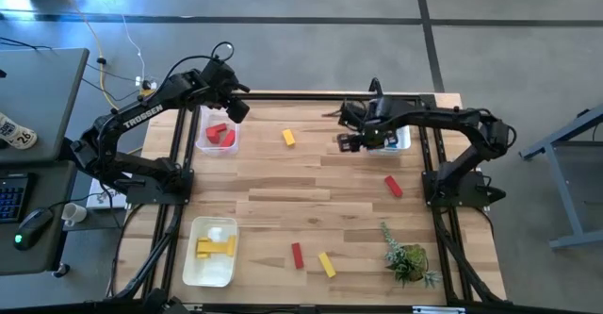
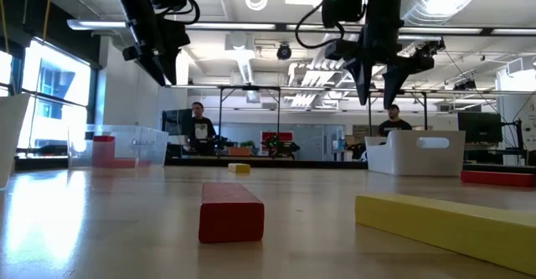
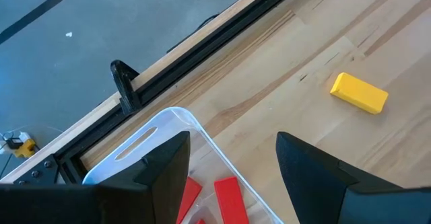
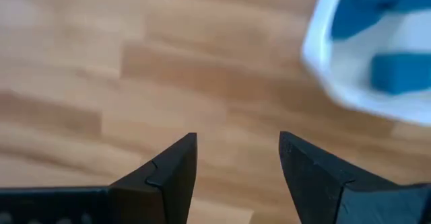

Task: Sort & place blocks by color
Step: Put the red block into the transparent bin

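Note:
My left gripper [image 1: 236, 107] hangs open and empty over the far right corner of the clear bin [image 1: 218, 136] that holds red blocks [image 3: 229, 196]. My right gripper [image 1: 350, 143] is open and empty above bare wood, just left of the bin [image 1: 399, 139] with blue blocks [image 4: 401, 72]. Loose on the table lie a yellow block [image 1: 288, 137], a red block [image 1: 393, 186], a red bar [image 1: 297, 255] and a yellow bar [image 1: 326, 264]. The near-left bin [image 1: 212, 251] holds yellow blocks [image 1: 216, 248].
A small green plant [image 1: 406, 257] stands at the table's near right corner. Black frame rails [image 3: 202, 46] run along the table's far and side edges. In the low view, people sit in the room beyond the far edge. Bare wood lies open at the table's middle.

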